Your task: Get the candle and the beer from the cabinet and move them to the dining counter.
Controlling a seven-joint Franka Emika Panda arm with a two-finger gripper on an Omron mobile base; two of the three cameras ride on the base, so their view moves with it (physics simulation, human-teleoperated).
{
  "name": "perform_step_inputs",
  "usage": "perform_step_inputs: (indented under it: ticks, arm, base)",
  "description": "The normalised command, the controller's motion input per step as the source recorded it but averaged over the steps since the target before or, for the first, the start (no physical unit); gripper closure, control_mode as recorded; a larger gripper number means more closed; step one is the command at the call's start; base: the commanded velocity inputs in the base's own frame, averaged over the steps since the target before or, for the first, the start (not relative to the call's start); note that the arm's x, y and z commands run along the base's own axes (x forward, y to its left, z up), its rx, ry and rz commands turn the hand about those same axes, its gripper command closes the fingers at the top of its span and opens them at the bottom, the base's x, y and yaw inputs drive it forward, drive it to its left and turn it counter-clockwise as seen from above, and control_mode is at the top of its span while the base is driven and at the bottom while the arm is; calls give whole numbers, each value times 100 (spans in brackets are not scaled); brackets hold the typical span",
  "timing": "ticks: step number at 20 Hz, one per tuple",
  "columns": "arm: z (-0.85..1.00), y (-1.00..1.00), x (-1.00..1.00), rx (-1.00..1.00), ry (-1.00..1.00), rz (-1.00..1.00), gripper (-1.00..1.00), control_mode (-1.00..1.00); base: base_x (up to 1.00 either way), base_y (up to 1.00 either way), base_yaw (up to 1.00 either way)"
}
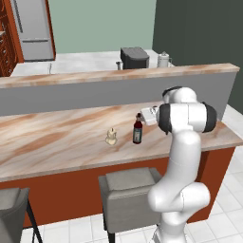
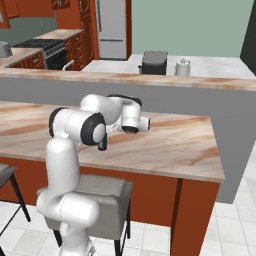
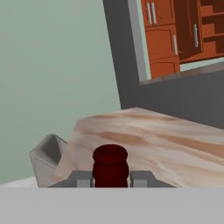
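A grey padded stool (image 1: 130, 190) stands nearest, tucked against the red-brown base of the dining counter (image 1: 57, 142). On the marbled top, the beer (image 1: 137, 129) stands upright near the front edge, blue label showing. The gripper (image 3: 111, 178) pinches the bottle's dark neck between its two fingertips (image 3: 82, 179), the cap rising just above them in the hand view. The candle (image 1: 111, 136) sits on the same slab just beside the beer, apart from it. Behind the counter's grey raised ledge, a dark toaster (image 1: 134, 58) and a white kettle (image 1: 164, 59) rest on the far counter. Farther off hangs the cabinet (image 3: 183, 30); one door looks ajar, though the angle is poor.
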Motion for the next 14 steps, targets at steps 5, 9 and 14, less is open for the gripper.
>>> perform_step_inputs:
  ticks: [5, 9, 14]
  arm:
    - [-26, 13, 8, -2, 0, 0, 100, -100]
    - [-21, 19, 13, -5, 0, 0, 100, -100]
    - [-14, 9, 10, -2, 0, 0, 100, -100]
  base:
    - [0, 0, 0]
    - [0, 0, 0]
    - [0, 0, 0]
